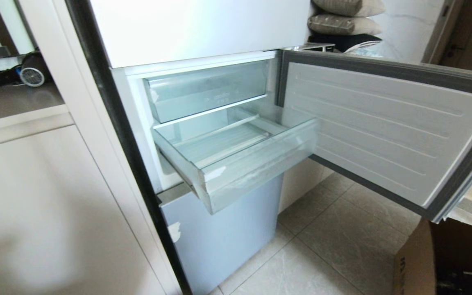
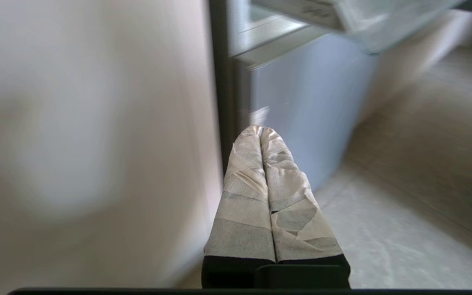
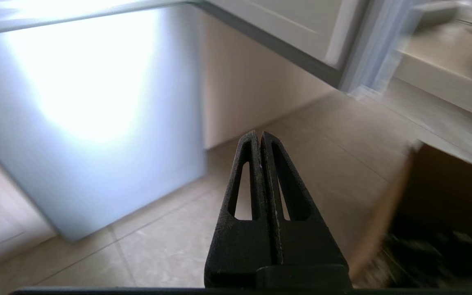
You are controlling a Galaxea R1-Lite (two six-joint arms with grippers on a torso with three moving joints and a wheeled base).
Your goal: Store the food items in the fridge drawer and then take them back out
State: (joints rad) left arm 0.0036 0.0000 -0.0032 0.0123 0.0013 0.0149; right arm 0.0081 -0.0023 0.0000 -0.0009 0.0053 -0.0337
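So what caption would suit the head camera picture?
Open fridge door, clear fridge drawer pulled out and empty, no gripper in sight.

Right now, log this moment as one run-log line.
fridge drawer: pulled out, no food visible | fridge door: open | left gripper: shut, empty, low by floor | right gripper: shut, empty, low over floor

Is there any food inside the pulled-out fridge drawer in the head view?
No, the fridge drawer stands pulled out with only its bare ribbed floor showing.
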